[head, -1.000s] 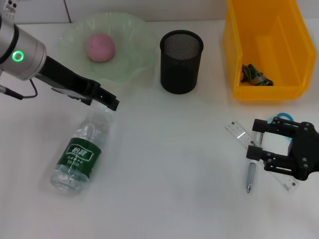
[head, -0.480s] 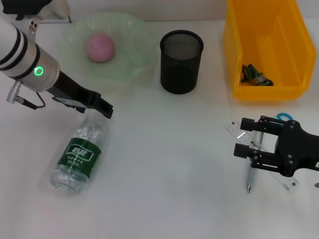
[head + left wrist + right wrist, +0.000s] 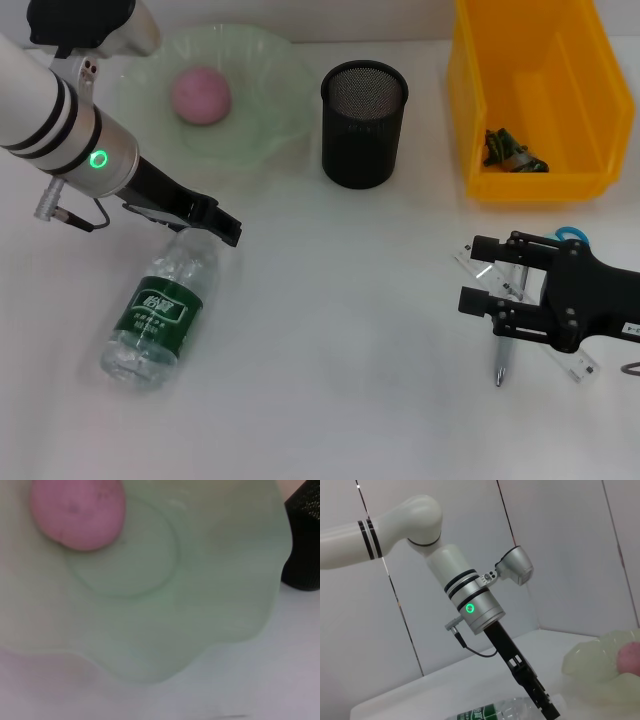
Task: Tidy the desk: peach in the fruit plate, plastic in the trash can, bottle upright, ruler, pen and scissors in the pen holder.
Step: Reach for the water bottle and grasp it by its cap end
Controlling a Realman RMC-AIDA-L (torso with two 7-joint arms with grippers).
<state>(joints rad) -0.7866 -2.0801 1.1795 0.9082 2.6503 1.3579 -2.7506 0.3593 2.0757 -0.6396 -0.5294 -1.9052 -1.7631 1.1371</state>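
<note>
**Bottle next, stationery still waiting**

Fingers first: my left gripper [image 3: 225, 228] sits at the neck end of the bottle [image 3: 160, 310], toward the left edge of the tabletop, tips right against the cap end. They are spread, though the left wrist view shows no fingers at all. My right gripper [image 3: 478, 273] hangs near the right edge with its fingers spread wide, empty, directly over the pen [image 3: 503, 358] and the ruler [image 3: 477, 263]; a blue loop of the scissors [image 3: 570, 235] peeks out behind it.

Outward from there, I judge the job about a third done. The peach [image 3: 201, 94] lies in the fruit plate [image 3: 262, 120] near the far left corner, and a crumpled piece of plastic [image 3: 510, 152] lies in the yellow trash can [image 3: 490, 105] at the far right corner. The bottle is on its side, label up, so righting it is the step in hand. The pen holder [image 3: 364, 124] stands at the middle of the far edge, and it looks empty.

Room looks good: the centre of the table is bare, giving a clean path from the right edge to the holder. The bottle has bare table around it.
</note>
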